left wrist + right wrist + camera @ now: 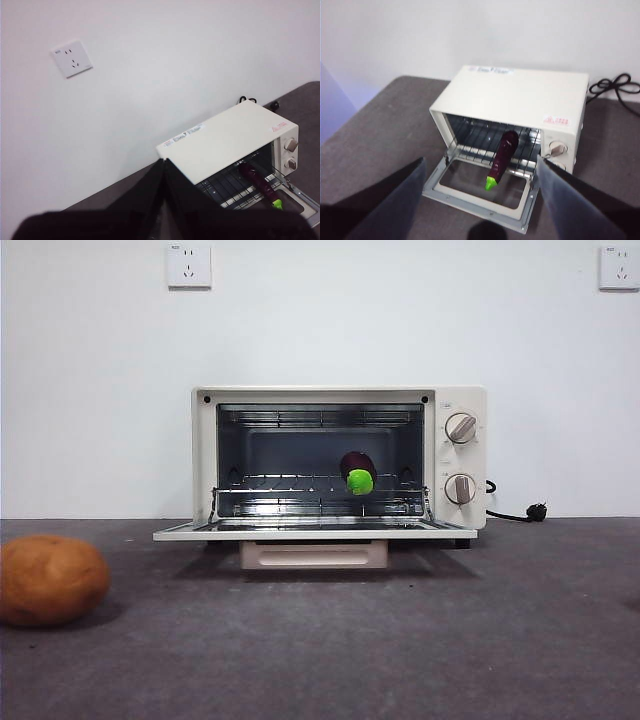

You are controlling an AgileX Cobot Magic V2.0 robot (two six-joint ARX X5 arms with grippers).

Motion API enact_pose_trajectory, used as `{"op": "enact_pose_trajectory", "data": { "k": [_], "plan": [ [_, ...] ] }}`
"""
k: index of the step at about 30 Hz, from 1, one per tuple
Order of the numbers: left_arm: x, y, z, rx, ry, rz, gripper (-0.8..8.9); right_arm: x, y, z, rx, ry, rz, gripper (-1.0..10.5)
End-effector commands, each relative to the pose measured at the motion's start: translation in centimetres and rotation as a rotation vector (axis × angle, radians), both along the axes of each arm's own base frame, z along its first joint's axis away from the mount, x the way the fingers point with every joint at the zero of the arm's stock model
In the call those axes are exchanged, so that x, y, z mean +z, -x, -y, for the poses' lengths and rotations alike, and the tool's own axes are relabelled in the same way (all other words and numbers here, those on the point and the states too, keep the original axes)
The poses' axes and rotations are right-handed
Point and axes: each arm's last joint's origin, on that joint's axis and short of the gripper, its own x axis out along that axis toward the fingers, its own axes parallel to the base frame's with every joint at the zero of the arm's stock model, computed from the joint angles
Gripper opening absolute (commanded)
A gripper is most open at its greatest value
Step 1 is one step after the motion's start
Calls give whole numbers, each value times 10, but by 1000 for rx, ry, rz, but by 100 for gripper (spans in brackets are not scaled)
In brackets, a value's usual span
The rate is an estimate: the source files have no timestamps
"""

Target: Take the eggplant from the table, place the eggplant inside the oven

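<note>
Front view: the eggplant lies on the rack inside the oven.
Right gripper is wide open and empty; left gripper is closed, empty. Back away without bumping the open door.

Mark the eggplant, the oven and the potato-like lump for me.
eggplant (503, 158): right wrist view, purple body, lying on the rack.
oven (455, 398): front view, cream control panel above the knobs.
potato-like lump (50, 579): front view, middle of its brown surface.

Oven mouth wide open, door folded flat out front. Eggplant lying on the rack, right of centre, green tip poking over the threshold. Open rack left of it. Potato-like lump far left on the table.
</note>
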Motion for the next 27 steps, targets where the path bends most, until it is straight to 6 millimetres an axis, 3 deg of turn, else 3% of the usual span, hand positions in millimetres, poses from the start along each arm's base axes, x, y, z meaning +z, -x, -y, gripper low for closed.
{"op": "enact_pose_trajectory", "data": {
  "k": [1, 6, 13, 20, 27],
  "plan": [
    [0, 0, 0, -1, -2, 5, -5, 4, 10, 4, 3, 1, 36, 372],
    [-1, -7, 6, -1, -14, -9, -5, 4, 19, 8, -1, 17, 45, 150],
    [-6, -19, 10, 36, -37, -39, -5, 1, 24, 10, 9, 41, 27, -11],
    [-29, -49, 10, 47, -67, -173, -5, 3, 32, 13, 10, 40, 41, -11],
    [-62, -103, -4, 17, 28, -312, -5, 3, 48, 20, 9, 36, 55, -11]
  ]
}}
